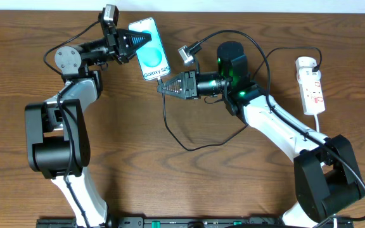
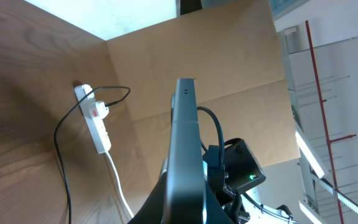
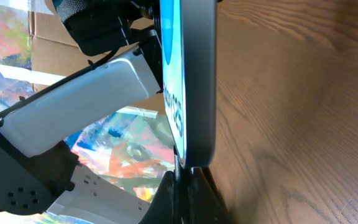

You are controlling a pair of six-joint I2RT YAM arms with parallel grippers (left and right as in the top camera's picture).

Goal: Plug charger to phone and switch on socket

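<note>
Overhead: the left pincer (image 1: pixel 141 41) is clamped on the upper part of the phone (image 1: pixel 152 60), near the table's (image 1: pixel 233 183) far edge, cyan screen up and white text band toward the right arm. The right pincer (image 1: pixel 162 89) is clenched on the tip end of the charger (image 1: pixel 189 147), just beside the phone's text-band end. The cable loops across the table to the socket (image 1: pixel 312 85), which lies at the right edge with the black plug in its far end. Left wrist: phone (image 2: pixel 187 143) edge-on between the pincer's fingers; socket (image 2: pixel 96 124) and charger cable (image 2: pixel 59 134) beyond. Right wrist: phone (image 3: pixel 197 74) edge-on, upright, its lower end meeting the closed right pincer (image 3: pixel 185 193). Whether the tip is seated cannot be told.
</note>
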